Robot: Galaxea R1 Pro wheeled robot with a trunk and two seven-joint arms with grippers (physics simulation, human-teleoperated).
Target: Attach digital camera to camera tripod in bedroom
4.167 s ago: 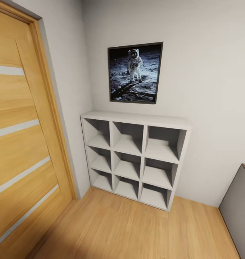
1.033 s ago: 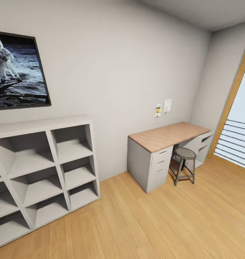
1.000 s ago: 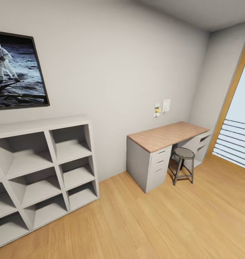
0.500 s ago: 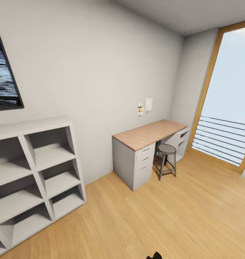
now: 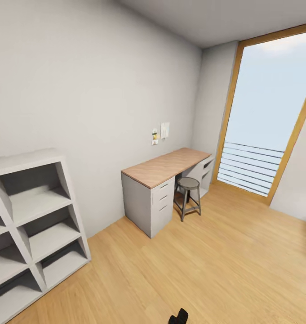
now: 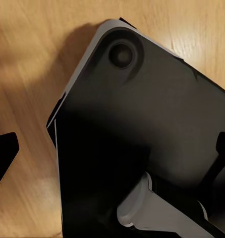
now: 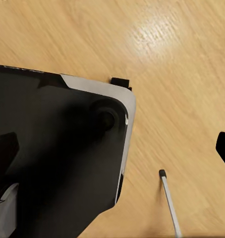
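The digital camera is out of view. In the right wrist view a thin silver rod with a black foot [image 7: 168, 203] stands on the wood floor; it looks like one leg of the camera tripod, and the rest of the tripod is out of frame. My left gripper [image 6: 112, 148] hangs open over the robot's black base [image 6: 142, 124], with dark fingertips [image 6: 3, 153] at both picture edges. My right gripper [image 7: 112, 146] is open too, above the base [image 7: 53, 148] and the floor. Neither holds anything. A black part of the robot [image 5: 179, 317] pokes in at the head view's bottom edge.
A grey desk with a wooden top [image 5: 164, 167] stands against the wall, with a round metal stool [image 5: 188, 183] tucked beside it. A white cube shelf [image 5: 27, 216] is at the left. A tall wood-framed window with a railing [image 5: 260, 135] is at the right.
The head camera has swung to the right: the door and the astronaut poster have left the picture, the desk has slid leftward and the tall window has come in.
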